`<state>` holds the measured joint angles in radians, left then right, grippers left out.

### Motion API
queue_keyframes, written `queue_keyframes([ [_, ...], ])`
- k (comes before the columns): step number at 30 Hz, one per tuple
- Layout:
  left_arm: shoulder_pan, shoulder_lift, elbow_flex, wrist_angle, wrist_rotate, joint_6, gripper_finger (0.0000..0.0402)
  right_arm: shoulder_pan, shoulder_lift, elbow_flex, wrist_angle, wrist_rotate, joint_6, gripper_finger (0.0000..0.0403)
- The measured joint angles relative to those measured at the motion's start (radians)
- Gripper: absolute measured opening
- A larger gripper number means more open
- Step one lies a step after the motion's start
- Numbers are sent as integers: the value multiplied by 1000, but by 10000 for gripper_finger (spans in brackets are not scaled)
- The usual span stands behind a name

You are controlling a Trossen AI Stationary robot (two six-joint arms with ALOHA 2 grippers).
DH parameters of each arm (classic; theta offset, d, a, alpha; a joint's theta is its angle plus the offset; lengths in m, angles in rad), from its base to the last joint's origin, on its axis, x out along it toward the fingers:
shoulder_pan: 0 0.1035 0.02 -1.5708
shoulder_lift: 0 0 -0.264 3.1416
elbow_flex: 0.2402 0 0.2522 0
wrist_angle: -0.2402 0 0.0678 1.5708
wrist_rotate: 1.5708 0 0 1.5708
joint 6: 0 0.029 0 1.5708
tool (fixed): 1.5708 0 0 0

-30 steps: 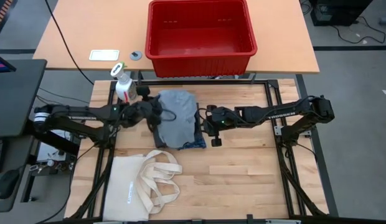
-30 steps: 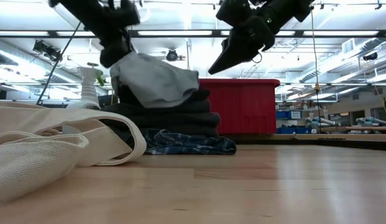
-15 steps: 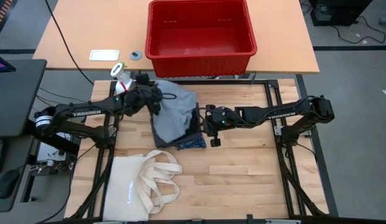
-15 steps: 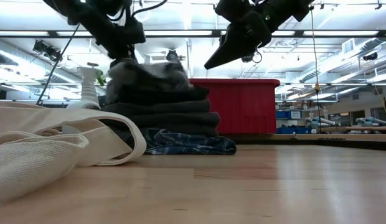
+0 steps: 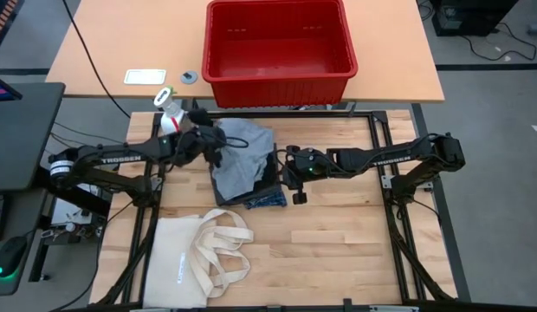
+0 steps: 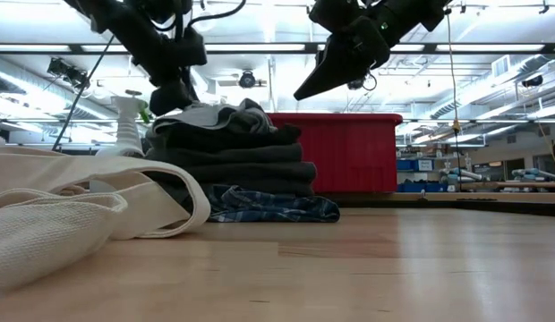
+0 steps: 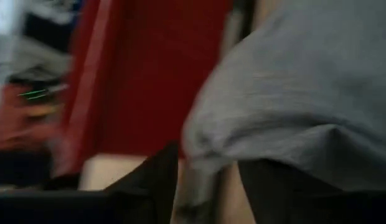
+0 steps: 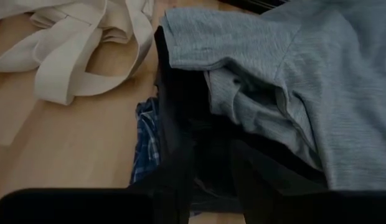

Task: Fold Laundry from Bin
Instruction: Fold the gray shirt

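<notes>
Four views are examined in turn.

High view: the red bin (image 5: 279,43) is seen on the far table, and nothing is seen inside it. The laundry (image 5: 242,166) is stacked on the wooden work table (image 5: 338,234) between the two arms, with a light grey piece (image 5: 248,156) uppermost and a blue plaid shirt (image 5: 270,202) showing at the bottom edge. The left gripper (image 5: 208,143) is placed at the stack's far-left corner, over the grey piece; the right gripper (image 5: 286,170) is held just beside the stack's right edge. A cream tote bag (image 5: 202,256) lies close by the stack toward the near edge, and a spray bottle (image 5: 171,115) stands by the left arm.

Low view: several folded dark layers are seen piled squarely, but the top grey piece (image 6: 215,118) is rumpled. The right gripper (image 6: 318,82) hangs above and clear of the pile.

Left wrist view: grey cloth (image 7: 305,93) is seen against the dark fingers (image 7: 149,180); whether it is pinched or released cannot be told.

Right wrist view: the right fingers (image 8: 174,180) stand narrowly apart with nothing held, over the stack's edge.

Judgement: the task is far advanced, since the bin appears emptied and most pieces are folded. Only the tidying of the top piece seems to be left.
</notes>
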<state>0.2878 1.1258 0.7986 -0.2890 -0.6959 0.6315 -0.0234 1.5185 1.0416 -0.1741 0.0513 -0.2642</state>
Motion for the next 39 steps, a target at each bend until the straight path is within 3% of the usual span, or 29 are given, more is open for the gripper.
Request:
queue_keyframes([
  [5,-30,-3,0,22,-399,160,210,0,0,0,-4,0,0,113],
  [7,-30,-3,0,38,-464,181,214,0,1,0,-4,0,-1,113],
  [9,-35,-3,0,44,-465,153,214,-3,1,0,1,4,-9,113],
  [17,-180,-7,0,32,-151,37,215,-24,1,0,18,8,-26,114],
  [24,-287,10,1,94,283,-98,210,-54,3,0,61,52,-19,114],
  [31,-223,115,0,80,296,-248,183,-79,131,0,175,52,-14,114],
  [39,-211,230,1,115,320,-252,180,-120,237,0,298,45,33,114],
])
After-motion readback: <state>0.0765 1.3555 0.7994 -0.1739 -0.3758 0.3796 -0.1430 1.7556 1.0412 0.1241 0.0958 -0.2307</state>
